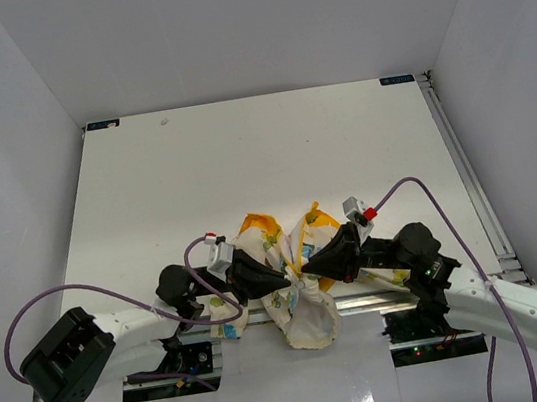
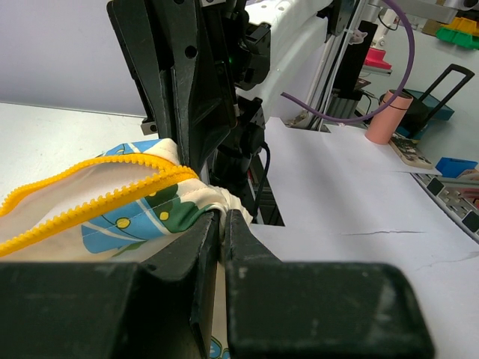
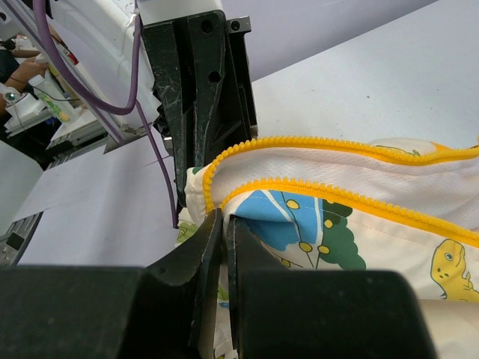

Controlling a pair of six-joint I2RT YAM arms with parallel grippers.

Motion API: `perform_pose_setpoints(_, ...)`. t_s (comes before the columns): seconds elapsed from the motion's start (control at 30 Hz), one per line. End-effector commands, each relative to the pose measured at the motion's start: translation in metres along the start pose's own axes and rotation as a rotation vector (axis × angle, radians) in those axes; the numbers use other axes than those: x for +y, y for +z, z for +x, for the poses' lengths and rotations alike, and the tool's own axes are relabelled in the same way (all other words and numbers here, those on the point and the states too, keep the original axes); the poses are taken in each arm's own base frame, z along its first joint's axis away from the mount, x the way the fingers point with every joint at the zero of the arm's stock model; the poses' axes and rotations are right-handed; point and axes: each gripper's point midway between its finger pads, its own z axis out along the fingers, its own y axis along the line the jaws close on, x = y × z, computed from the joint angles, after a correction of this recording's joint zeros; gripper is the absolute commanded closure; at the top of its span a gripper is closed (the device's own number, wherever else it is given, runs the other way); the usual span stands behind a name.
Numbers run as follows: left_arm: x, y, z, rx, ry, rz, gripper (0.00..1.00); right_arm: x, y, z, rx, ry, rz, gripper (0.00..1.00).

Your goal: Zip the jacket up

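The left gripper (image 1: 285, 275) and right gripper (image 1: 311, 265) each clench the bunched cream, cartoon-printed, yellow-zippered jacket (image 1: 312, 322), on a white table (image 1: 241, 154) enclosed by pale grey walls (image 1: 222, 26).

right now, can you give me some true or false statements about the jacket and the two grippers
1. The cream cartoon-print jacket lies spread flat across the white table. False: it is bunched in a heap near the arms' bases.
2. The left gripper is shut on jacket fabric. True.
3. The right gripper hangs open above the jacket. False: it is shut on the fabric too.
4. The yellow zipper teeth run in separate, unjoined rows. True.
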Motion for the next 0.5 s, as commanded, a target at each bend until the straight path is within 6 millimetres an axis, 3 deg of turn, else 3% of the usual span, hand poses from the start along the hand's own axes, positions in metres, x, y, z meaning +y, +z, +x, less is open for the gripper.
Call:
perform_pose_setpoints(0.0, -0.035, 0.001, -0.071, -0.249, 0.304, 0.127, 1.0, 0.008, 0.005, -0.042, -0.116, -0.093, -0.011, 0.92)
perform_pose_setpoints(0.07, -0.031, 0.001, -0.075, -0.263, 0.283, 0.097, 0.92, 0.009, 0.005, -0.039, -0.108, -0.091, -0.016, 0.92)
perform_pose_setpoints(0.17, -0.03, 0.0, -0.082, -0.292, 0.276, 0.073, 0.66, 0.009, 0.004, -0.034, -0.097, -0.088, -0.027, 0.92)
perform_pose_setpoints(0.27, -0.028, 0.0, -0.084, -0.297, 0.271, 0.062, 0.51, 0.007, 0.003, -0.029, -0.096, -0.076, -0.026, 0.92)
perform_pose_setpoints(0.47, -0.02, 0.004, -0.081, -0.274, 0.234, 0.038, 0.42, 0.007, 0.005, -0.028, -0.098, -0.065, -0.031, 0.92)
